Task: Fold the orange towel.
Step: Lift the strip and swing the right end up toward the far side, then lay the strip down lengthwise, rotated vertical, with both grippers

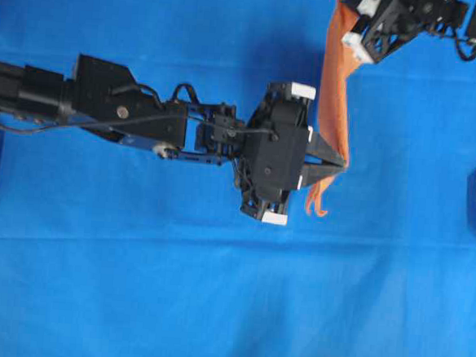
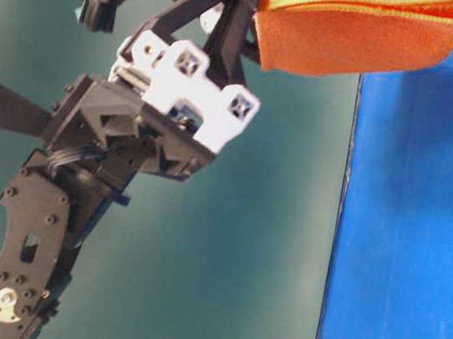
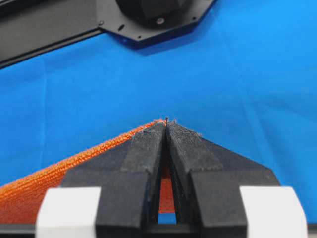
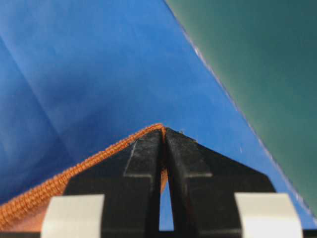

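Overhead: your orange towel hangs stretched from upper right to centre over the blue table cloth; left gripper and right gripper each pinch an end.
Table-level: towel sags at the top edge.
Left wrist: jaws clamped on the hem.
Right wrist: jaws clamped on a corner.

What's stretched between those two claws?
The orange towel hangs taut between the left gripper and right gripper, seen from overhead.
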Robot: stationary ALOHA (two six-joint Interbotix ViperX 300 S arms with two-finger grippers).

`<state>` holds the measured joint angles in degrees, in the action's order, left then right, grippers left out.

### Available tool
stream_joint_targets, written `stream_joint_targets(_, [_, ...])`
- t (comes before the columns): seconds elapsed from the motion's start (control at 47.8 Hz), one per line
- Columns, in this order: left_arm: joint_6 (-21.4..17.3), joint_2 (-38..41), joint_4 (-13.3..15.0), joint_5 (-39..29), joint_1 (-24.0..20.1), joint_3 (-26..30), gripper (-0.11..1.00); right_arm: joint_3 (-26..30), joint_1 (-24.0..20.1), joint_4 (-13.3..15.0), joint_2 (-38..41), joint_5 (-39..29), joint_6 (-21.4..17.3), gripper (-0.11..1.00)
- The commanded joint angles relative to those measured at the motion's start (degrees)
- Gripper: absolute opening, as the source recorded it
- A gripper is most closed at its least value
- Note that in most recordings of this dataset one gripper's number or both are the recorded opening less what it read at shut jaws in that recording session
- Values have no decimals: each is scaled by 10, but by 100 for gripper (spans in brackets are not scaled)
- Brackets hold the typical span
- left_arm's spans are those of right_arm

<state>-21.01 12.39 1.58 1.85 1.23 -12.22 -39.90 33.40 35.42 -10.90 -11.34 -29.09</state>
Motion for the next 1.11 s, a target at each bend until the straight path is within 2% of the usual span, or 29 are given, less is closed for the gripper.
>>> stream_joint_targets(0.0, [-3, -11, 0, 5, 27, 18, 1, 22, 9, 4, -2, -2, 4, 2])
stream_joint_targets(0.167, [-3, -7, 0, 10, 27, 22, 1, 15, 9, 4, -6, -4, 5, 2])
stream_joint_targets(0.314, [-2, 16, 0, 28, 30, 47, 1, -2, 11, 5, -27, -11, 9, 2])
stream_joint_targets(0.649, [-9, 119, -1, 30, 36, 189, 1, -69, 30, 13, -117, -41, 11, 2])
stream_joint_targets(0.774, [-6, 142, 0, 26, 40, 219, 1, -80, 29, 13, -128, -45, 11, 2])
stream_joint_targets(0.921, [17, 140, 0, 11, 40, 210, 1, -76, 24, 13, -110, -31, 11, 2])
stream_joint_targets(1.088, [40, 117, 0, 8, 38, 148, 1, -54, 7, 14, -47, 33, 12, 2])
